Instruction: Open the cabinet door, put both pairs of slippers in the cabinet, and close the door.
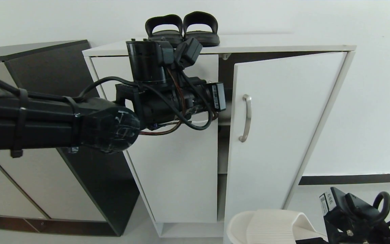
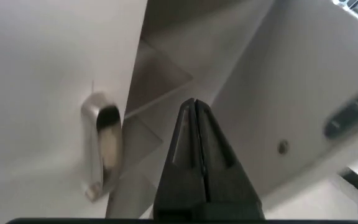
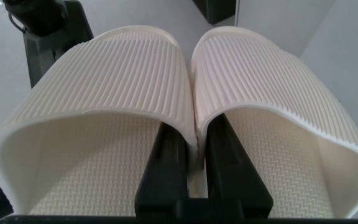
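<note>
The white cabinet (image 1: 283, 43) has its right door (image 1: 283, 135) ajar, and a metal handle (image 1: 246, 117) sits near the door's free edge. A black pair of slippers (image 1: 182, 28) rests on the cabinet top. My left arm's wrist (image 1: 168, 98) is at the dark gap between the two doors. My left gripper (image 2: 194, 109) is shut and empty, its tips pointing into that gap beside a door handle (image 2: 101, 149). My right gripper (image 3: 194, 155) is shut on the white pair of slippers (image 3: 135, 81), one finger inside each. They hang low before the cabinet (image 1: 269, 225).
A dark grey and white cabinet (image 1: 63, 67) stands close on the left of the white one. A white wall with a dark skirting strip (image 1: 350, 179) runs behind. Shelves (image 2: 160, 81) show inside the gap.
</note>
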### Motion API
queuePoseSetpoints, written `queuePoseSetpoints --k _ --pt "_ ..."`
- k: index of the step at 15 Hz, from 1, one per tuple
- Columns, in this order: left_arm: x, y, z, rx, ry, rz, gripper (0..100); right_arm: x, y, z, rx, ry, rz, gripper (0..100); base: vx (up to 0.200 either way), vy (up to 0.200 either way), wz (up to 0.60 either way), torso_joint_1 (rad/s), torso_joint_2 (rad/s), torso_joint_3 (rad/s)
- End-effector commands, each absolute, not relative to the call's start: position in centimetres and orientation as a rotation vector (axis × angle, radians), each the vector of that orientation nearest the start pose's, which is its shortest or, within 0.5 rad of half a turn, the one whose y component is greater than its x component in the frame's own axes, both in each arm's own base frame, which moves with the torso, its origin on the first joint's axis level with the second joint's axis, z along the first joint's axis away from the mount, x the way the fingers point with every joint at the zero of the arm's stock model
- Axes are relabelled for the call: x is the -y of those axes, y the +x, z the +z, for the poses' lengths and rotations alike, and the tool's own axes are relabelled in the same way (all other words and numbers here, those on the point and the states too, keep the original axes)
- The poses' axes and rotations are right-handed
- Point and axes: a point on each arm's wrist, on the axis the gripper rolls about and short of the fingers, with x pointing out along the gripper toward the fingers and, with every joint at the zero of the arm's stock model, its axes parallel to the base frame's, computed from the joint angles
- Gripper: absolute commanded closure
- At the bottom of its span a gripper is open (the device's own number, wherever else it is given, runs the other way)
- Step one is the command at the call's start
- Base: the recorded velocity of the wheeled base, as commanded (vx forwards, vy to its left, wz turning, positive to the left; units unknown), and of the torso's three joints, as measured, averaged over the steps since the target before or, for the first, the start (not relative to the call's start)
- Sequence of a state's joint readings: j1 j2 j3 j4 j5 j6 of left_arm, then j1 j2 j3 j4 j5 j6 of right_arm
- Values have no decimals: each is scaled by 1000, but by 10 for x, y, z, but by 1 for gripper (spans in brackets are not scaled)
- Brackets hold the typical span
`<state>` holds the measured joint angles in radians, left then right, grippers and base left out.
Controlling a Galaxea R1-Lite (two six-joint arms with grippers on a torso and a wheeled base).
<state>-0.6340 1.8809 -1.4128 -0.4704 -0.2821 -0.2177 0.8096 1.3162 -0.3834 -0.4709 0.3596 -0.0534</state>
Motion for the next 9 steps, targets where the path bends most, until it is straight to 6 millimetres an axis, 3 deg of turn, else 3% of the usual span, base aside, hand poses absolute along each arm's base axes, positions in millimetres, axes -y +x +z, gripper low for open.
queuePoseSetpoints --k 1,4,7,9 --pt "238 314 264 -122 -200 -910 100 -136 118 150 -447 -156 1162 100 -200 0 0 7 2 2" --pt "247 299 270 -107 -202 -916 100 -135 117 150 -460 -160 1162 100 -200 0 0 5 4 -4" --pt "278 281 263 -123 -192 -959 100 -133 93 156 -461 -186 1258 100 -200 0 0 -1 4 4" --pt "299 274 255 -124 -191 -1010 100 -134 90 159 -459 -199 1242 100 -200 0 0 2 2 -2"
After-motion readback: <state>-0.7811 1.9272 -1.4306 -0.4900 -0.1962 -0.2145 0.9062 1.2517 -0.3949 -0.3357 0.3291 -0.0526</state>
